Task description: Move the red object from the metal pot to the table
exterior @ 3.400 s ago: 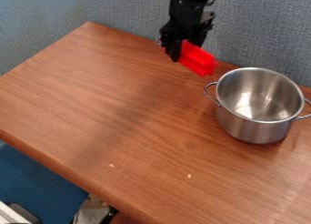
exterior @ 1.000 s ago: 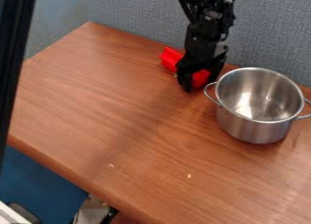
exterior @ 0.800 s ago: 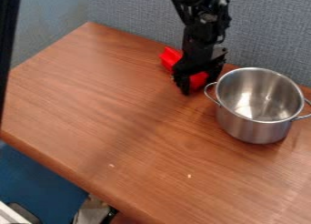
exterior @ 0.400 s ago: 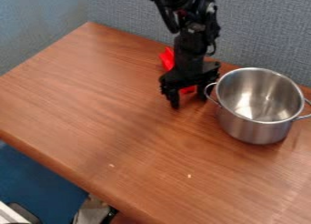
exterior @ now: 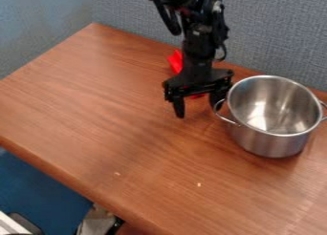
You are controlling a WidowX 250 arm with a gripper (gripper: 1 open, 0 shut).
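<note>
One camera view is all I have, looking down across the table [exterior: 90,105] from its near side. I count one red object [exterior: 175,60], one metal pot [exterior: 271,115] and one gripper [exterior: 196,98] on a single dark arm.

From my seat the gripper points straight down, its two fingers [exterior: 178,102] spread wide apart with nothing between them. It hangs just above the wood, a little in from the far edge of the table and close beside the pot's left wall; I cannot tell whether the fingertips touch the surface.

What I see of the red object is only a small bright patch just behind the arm, which covers most of it. It sits near the far edge of the table, outside the pot, and apart from the fingers. I take it to be resting on the wood, though the arm hides its base.

On the right side of the table, near the right edge, the pot stands upright. Its inside is bare, shiny steel. I can make out one loop handle [exterior: 220,108] on its left, next to the gripper, and a second at the right edge of the view.
</note>
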